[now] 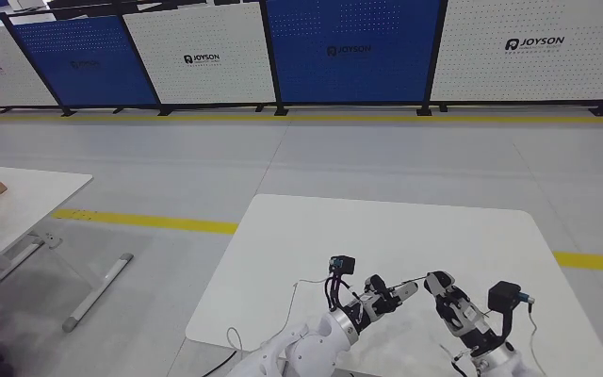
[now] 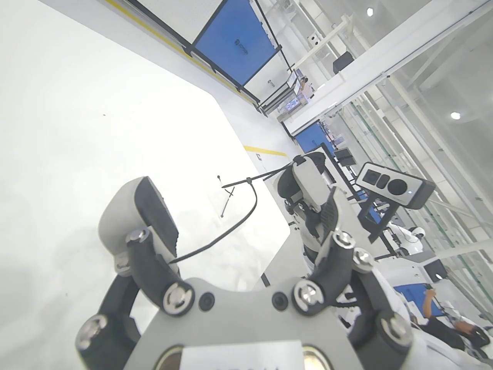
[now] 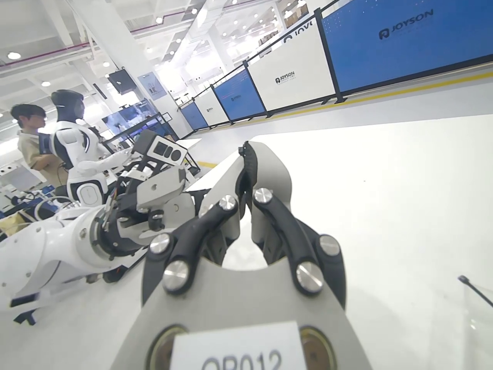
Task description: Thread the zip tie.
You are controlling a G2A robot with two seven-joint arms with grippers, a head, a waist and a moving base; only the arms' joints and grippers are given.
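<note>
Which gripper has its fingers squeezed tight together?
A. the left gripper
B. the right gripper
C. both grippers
B. The right gripper has its two fingers pressed together, pinching the end of the thin black plastic zip tie, while the left gripper has its fingers spread wide apart.

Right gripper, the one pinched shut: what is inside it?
A thin black zip tie sticks out of the shut right gripper and loops away above the table. The end it pinches is hidden inside the gripper, so that part cannot be seen.
</note>
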